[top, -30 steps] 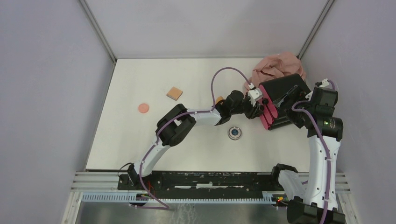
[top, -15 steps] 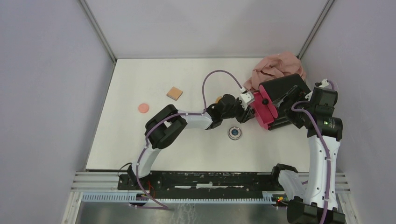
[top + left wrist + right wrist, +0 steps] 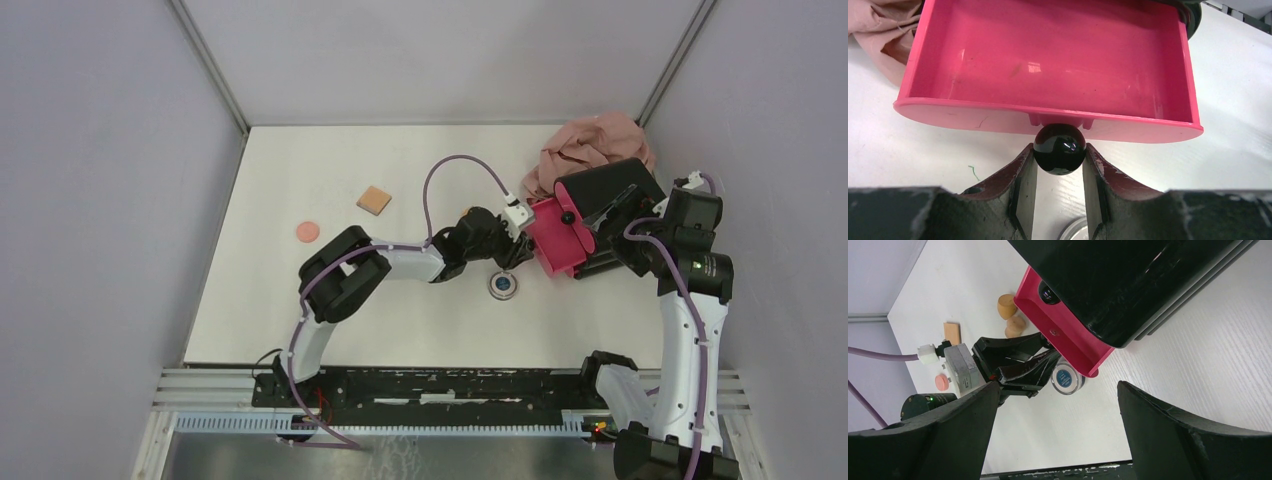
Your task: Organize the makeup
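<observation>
The left end effector is clamped on the black knob of a magenta drawer, one finger on each side of the ball. The drawer stands drawn well out of the black box, and its floor looks bare. The right end effector has its fingers spread wide beside the box and grips nothing that I can see.

The silver compact lies on the desk, just below the left fingers and close to the drawer front. The two orange sponges sit together near the drawer's far side. The tan pad and the salmon puff lie well apart toward the left. I cannot pick out the vial. A pinkish cloth is bunched behind the box.

The step in hand looks like opening a drawer for filling. Next, the left fingers would need to let go of the knob, back off without nudging the drawer, and drop onto the compact, the nearest piece.
</observation>
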`<state>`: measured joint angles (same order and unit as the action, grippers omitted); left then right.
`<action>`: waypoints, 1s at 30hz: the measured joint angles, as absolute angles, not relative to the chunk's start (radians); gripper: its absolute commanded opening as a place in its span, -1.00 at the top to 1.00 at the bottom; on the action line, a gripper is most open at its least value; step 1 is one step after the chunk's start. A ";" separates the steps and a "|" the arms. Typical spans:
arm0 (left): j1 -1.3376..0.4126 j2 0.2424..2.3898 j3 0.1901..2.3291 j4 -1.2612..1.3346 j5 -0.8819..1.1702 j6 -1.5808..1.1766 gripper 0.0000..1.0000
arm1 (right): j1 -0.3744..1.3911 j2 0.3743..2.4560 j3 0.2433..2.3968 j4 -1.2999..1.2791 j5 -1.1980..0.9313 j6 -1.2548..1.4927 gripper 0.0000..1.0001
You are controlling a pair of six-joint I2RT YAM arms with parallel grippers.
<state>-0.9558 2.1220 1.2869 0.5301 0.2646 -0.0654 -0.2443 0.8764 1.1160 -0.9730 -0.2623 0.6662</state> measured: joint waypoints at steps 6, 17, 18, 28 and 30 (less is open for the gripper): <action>-0.951 2.105 1.258 0.522 0.264 -0.065 0.94 | -0.244 0.876 1.116 -0.973 -0.263 0.666 -0.89; -0.942 2.082 1.235 0.479 0.265 -0.066 0.34 | -0.244 0.856 1.110 -0.973 -0.263 0.667 -0.89; -0.942 2.080 1.235 0.472 0.265 -0.065 0.19 | -0.244 0.854 1.108 -0.973 -0.263 0.667 -0.89; -0.940 2.073 1.238 0.345 0.255 -0.066 -0.52 | -0.244 0.833 1.082 -0.973 -0.270 0.677 -0.89; -0.940 2.067 1.236 0.329 0.248 -0.066 -0.69 | -0.244 0.831 1.082 -0.973 -0.270 0.677 -0.89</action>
